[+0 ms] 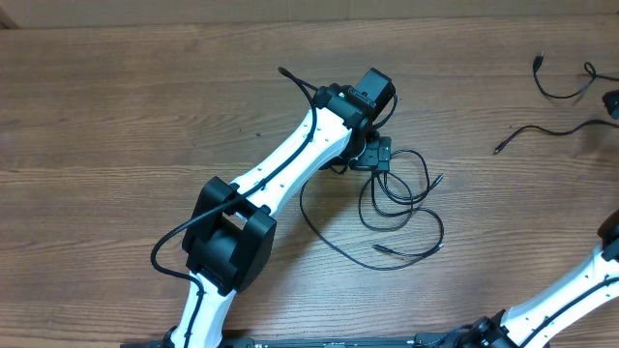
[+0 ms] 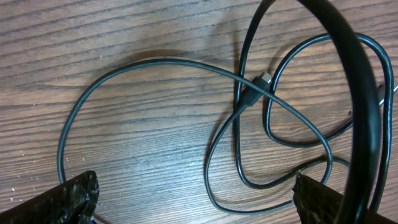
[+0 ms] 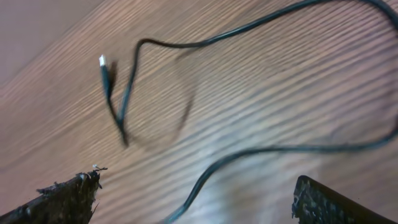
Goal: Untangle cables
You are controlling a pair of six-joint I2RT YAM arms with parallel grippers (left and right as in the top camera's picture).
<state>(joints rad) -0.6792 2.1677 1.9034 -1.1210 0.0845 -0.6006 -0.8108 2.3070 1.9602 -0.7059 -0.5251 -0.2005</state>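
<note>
**A:** Where do the cables lie?

**B:** The tangled cable (image 1: 401, 208) rests in overlapping loops at the centre of the table (image 1: 116, 97), directly beneath the left tool (image 2: 194, 183). One separated cable lies at the far right, well apart from the tangle.

**A:** And the tools?

**B:** Both are spread and pinching nothing. The right tool (image 3: 198, 180) hangs above a stretch of cable.

**A:** How should the tangle handle?

**B:** Probably light, limp and thin. It would slide on the wood and drag its loops along rather than keep its shape. The silvery-tipped plug (image 2: 262, 79), which lies under a crossing strand, looks like the firmest place to hold. A single strand clear of any crossing would also do. Pinching at a crossing may lift two strands together.
</note>
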